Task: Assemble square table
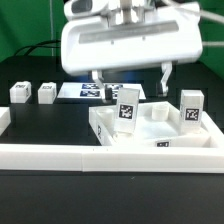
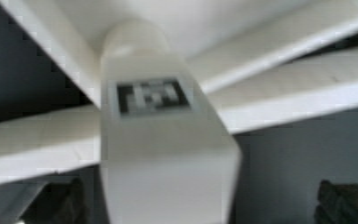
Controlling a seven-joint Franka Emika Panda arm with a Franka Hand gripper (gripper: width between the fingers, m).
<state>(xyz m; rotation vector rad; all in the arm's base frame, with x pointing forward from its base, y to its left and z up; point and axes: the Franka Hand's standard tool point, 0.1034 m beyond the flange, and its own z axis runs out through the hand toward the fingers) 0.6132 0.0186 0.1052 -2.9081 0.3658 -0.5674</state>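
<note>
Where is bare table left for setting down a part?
Bare black table lies between the two leg blocks, the border wall and the tabletop. Around the tabletop it is crowded: upright legs, end effector overhead.

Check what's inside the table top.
One tagged leg stands upright inside the table top, under the open claw. The near rim hides its base and part of the floor.

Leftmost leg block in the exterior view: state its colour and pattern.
White leg block, black-and-white tag on front; best in exterior view.
</note>
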